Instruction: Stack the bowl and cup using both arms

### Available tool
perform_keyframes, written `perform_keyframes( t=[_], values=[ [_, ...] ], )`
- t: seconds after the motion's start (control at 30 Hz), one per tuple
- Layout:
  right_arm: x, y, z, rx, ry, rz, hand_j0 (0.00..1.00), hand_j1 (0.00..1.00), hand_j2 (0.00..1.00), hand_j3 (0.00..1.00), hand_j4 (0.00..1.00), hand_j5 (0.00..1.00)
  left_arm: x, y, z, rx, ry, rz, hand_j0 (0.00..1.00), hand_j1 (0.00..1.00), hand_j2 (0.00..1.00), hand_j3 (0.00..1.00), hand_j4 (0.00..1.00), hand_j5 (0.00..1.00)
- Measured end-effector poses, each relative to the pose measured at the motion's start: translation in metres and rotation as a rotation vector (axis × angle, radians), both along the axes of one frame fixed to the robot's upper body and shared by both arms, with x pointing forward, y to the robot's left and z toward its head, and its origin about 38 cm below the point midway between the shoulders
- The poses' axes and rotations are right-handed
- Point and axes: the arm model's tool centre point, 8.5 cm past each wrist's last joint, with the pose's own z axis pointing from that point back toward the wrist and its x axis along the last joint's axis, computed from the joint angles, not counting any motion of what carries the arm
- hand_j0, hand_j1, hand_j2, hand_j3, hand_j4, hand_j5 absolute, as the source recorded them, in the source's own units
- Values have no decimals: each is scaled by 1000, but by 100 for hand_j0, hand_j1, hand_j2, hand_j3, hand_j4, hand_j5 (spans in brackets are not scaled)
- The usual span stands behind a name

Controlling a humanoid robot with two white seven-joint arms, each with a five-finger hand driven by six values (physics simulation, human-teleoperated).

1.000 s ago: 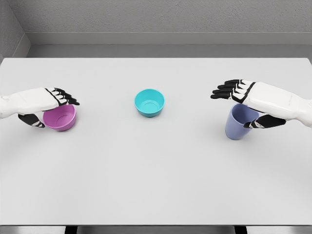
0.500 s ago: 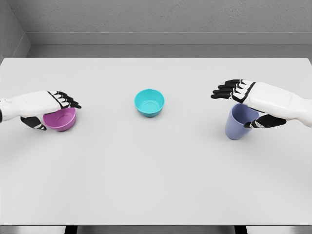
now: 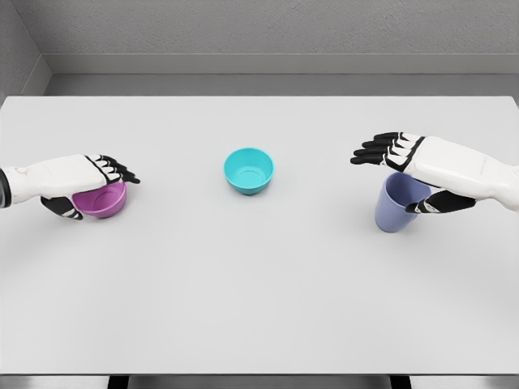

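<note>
a: how much room is there on the tabletop [image 3: 259,292]?

b: plenty. it is a wide, flat, matte pale-grey slab. taking the teal bowl [image 3: 249,170] as the landmark, bare surface runs from it to the far edge, and a much broader bare stretch lies between it and the near edge. a grey wall stands beyond the far edge.

a: and the arms?

b: both are smooth white shells with black finger joints. the left robot hand [image 3: 85,185] is well to the left of the teal bowl, close to the tabletop's left edge. it lies palm-down across the top of the pink bowl [image 3: 103,202], fingers stretched over the rim toward the teal bowl, thumb low on the near side. whether it actually grips the bowl cannot be told. the right robot hand [image 3: 405,166] is well to the right of the teal bowl, flat over the purple cup [image 3: 397,203], fingers extended above the rim, thumb against the cup's near-right side; a firm hold cannot be told either.

a: the vessels themselves?

b: all look like plain, smooth plastic. the purple cup is tall, tapering downward, upright. the pink bowl is round and shallow, partly covered. the teal bowl is round, open, upright, standing alone with open room on every side.
</note>
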Motion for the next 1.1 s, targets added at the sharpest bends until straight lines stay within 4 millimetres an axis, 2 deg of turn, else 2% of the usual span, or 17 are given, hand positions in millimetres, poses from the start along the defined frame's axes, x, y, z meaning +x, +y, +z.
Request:
perform_keyframes(
  t=[0.53, 0.73, 0.83, 1.1],
  values=[
    [0, 0, 0, 0, 0, 0, 100, 100, 100, 100, 100, 100, 0, -1, -8, 3, 19, 2, 100, 100, 100, 100, 100, 100],
    [0, 0, 0, -1, 0, 0, 100, 100, 100, 100, 100, 100, 0, -1, -8, 3, 19, 4, 79, 79, 79, 79, 79, 79],
    [0, -1, 0, -2, 1, -1, 100, 100, 100, 100, 100, 100, 1, 0, -6, 1, 15, 5, 76, 76, 76, 76, 76, 76],
    [0, -1, 0, -5, 1, -2, 100, 100, 100, 100, 100, 100, 3, 0, -1, -2, 5, 8, 77, 77, 77, 77, 77, 77]
  ],
)
